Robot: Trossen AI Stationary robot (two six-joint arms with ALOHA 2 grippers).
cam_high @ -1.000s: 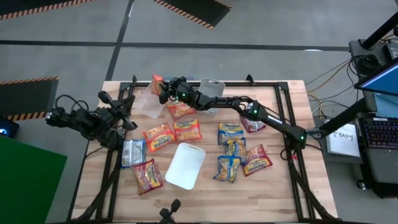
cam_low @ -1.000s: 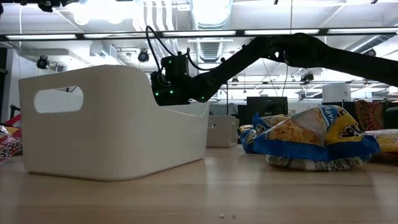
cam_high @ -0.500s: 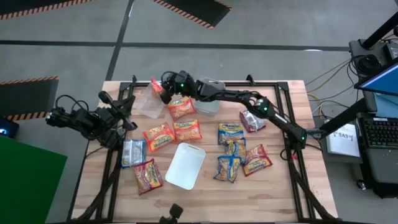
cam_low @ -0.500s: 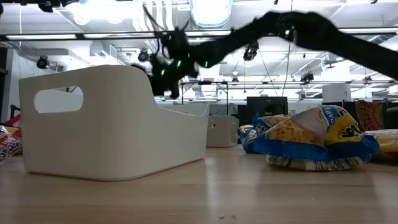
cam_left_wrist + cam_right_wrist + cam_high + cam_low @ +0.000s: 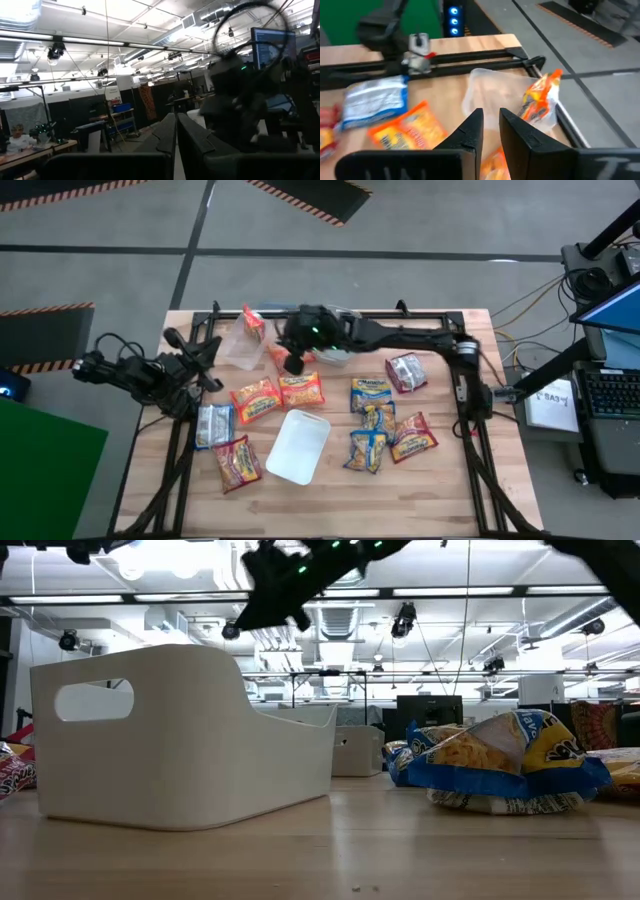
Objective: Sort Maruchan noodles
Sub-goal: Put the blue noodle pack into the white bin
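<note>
Maruchan noodle packets lie scattered on the wooden table: orange ones (image 5: 256, 399) (image 5: 301, 389), blue-and-yellow ones (image 5: 371, 393) (image 5: 366, 450) and dark red ones (image 5: 237, 463) (image 5: 413, 436). One orange packet (image 5: 540, 97) stands on edge inside the clear tray (image 5: 238, 345) at the far left, leaning on its wall. My right gripper (image 5: 490, 125) hovers high over the table's far middle (image 5: 293, 363), just right of that tray. Its fingers stand slightly apart with nothing between them. My left gripper (image 5: 176, 125) waits shut at the table's left edge (image 5: 200, 370).
A white bin (image 5: 297, 445) stands at the near middle and fills the left of the low view (image 5: 180, 735). A second clear tray (image 5: 335, 350) lies partly under my right arm. A silver-blue packet (image 5: 213, 424) lies at the left. A black frame (image 5: 430, 315) borders the table.
My right gripper has drawn back from the clear tray at the far left, going up and toward the table's right and near side. In the low view it has risen to the picture's top. The orange packet has stayed standing in the tray.
</note>
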